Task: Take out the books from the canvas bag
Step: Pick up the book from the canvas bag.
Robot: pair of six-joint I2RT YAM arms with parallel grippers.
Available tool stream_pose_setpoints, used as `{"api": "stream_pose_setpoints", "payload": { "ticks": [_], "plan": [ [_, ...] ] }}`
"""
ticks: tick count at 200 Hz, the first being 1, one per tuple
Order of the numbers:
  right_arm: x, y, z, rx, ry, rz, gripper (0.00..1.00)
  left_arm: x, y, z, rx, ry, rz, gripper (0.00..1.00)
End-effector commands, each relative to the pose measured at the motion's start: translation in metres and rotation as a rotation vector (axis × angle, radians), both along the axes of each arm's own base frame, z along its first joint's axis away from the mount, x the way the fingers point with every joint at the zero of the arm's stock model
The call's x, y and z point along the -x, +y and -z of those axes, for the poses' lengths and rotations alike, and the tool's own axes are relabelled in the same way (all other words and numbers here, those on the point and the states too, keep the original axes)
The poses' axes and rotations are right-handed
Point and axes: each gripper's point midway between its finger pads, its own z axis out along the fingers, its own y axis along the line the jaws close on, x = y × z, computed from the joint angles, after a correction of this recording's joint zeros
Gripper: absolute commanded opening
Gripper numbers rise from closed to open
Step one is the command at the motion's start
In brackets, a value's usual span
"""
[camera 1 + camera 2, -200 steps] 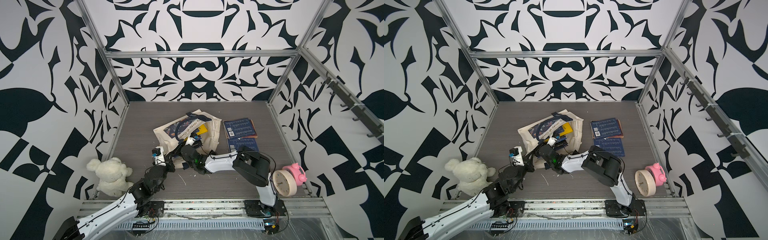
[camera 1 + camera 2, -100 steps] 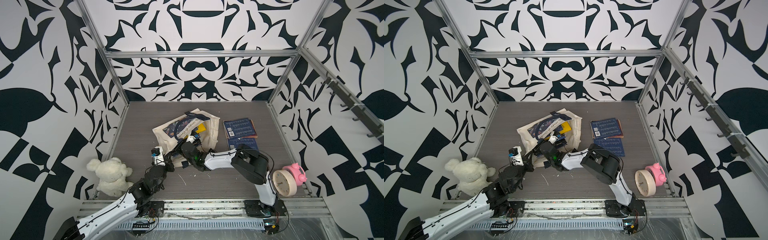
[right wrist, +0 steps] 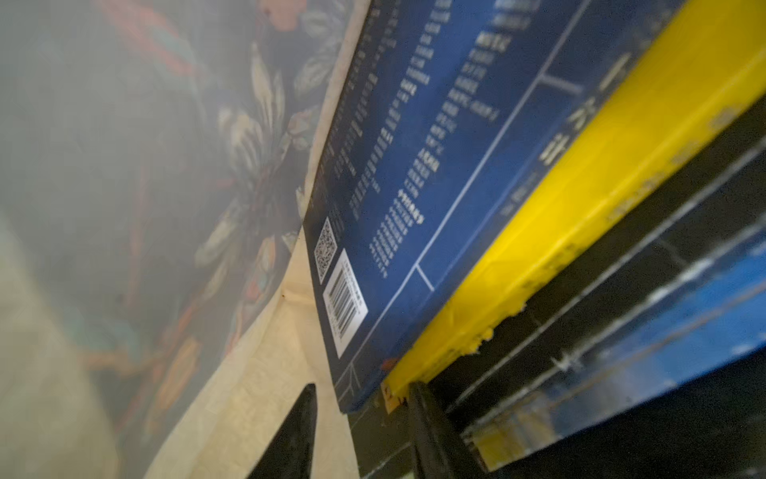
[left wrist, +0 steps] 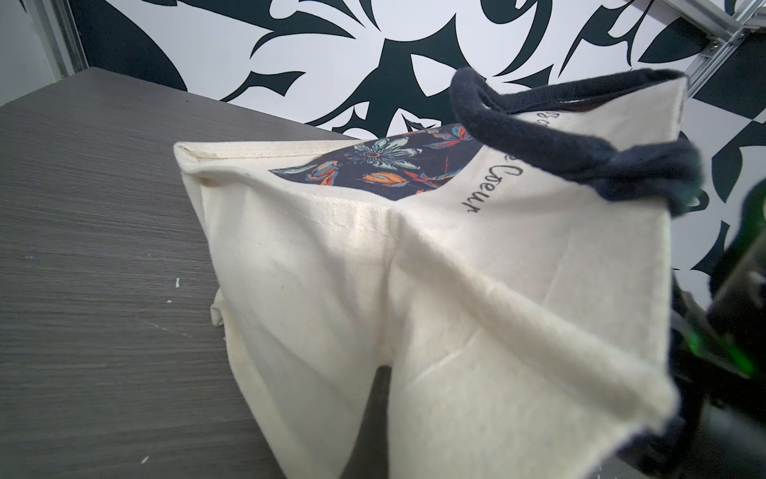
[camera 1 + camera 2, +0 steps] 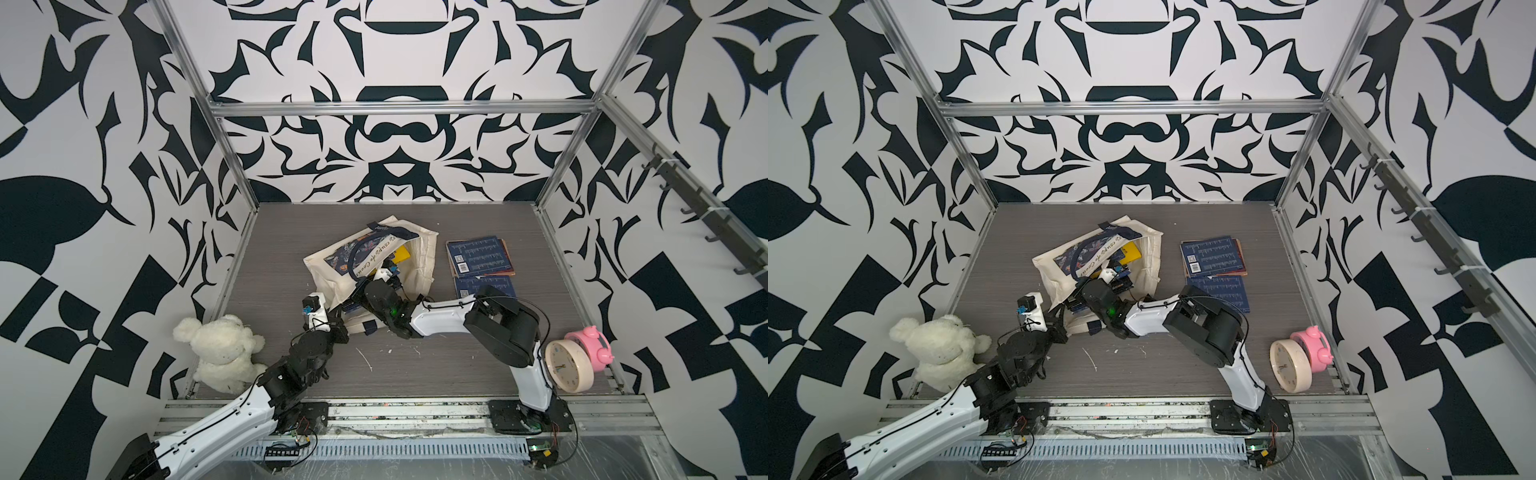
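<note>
The canvas bag lies on the table with its navy handles, its mouth facing my arms. My left gripper is shut on the near edge of the bag, and the cream fabric drapes over it. My right gripper is inside the bag's mouth. Its jaws stand apart around the corner of a blue book stacked on a yellow book; more books lie under these. The yellow book also shows in the top views. Two blue books lie outside, right of the bag.
A white plush bear sits at the front left corner. A cream round clock and a pink alarm clock stand at the front right. Patterned walls on metal frame posts close in three sides.
My right gripper has pushed farther into the bag's mouth, away from the table's front. The left arm has kept its hold and place.
</note>
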Motion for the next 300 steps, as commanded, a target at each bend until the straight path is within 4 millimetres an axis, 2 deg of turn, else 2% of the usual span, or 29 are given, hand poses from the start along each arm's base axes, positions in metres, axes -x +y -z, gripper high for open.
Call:
{"api": "stream_pose_setpoints", "payload": {
  "ticks": [1, 27, 65, 86, 111, 137, 169, 189, 208, 254, 300],
  "plan": [
    [-0.021, -0.003, -0.06, -0.1, -0.099, 0.055, 0.45, 0.003, -0.013, -0.025, 0.078, -0.063, 0.066, 0.0],
    [-0.019, -0.009, -0.07, -0.059, -0.124, 0.056, 0.47, 0.004, -0.011, -0.025, 0.081, -0.066, 0.061, 0.0],
    [-0.013, -0.038, -0.081, 0.087, -0.186, 0.107, 0.48, 0.005, -0.009, -0.027, 0.089, -0.074, 0.056, 0.0],
    [-0.01, -0.054, -0.09, 0.135, -0.201, 0.131, 0.54, 0.005, -0.01, -0.027, 0.088, -0.073, 0.057, 0.0],
    [-0.012, -0.055, -0.084, 0.142, -0.184, 0.101, 0.57, 0.004, -0.011, -0.027, 0.084, -0.071, 0.06, 0.0],
    [-0.011, -0.048, -0.071, 0.094, -0.152, 0.068, 0.57, 0.005, -0.011, -0.027, 0.086, -0.071, 0.063, 0.0],
    [-0.005, -0.017, -0.06, 0.008, -0.097, -0.011, 0.55, 0.005, -0.009, -0.027, 0.09, -0.075, 0.058, 0.0],
    [-0.001, -0.002, -0.06, -0.024, -0.096, -0.042, 0.54, 0.005, -0.01, -0.027, 0.088, -0.074, 0.06, 0.0],
    [0.003, 0.005, -0.06, -0.025, -0.092, -0.047, 0.54, 0.004, -0.011, -0.027, 0.085, -0.071, 0.061, 0.0],
    [0.009, 0.022, -0.043, -0.087, -0.01, -0.067, 0.51, 0.004, -0.011, -0.026, 0.085, -0.069, 0.062, 0.0],
    [0.017, 0.024, -0.04, -0.079, 0.003, -0.044, 0.51, 0.005, -0.011, -0.027, 0.086, -0.071, 0.064, 0.0]
  ]
}}
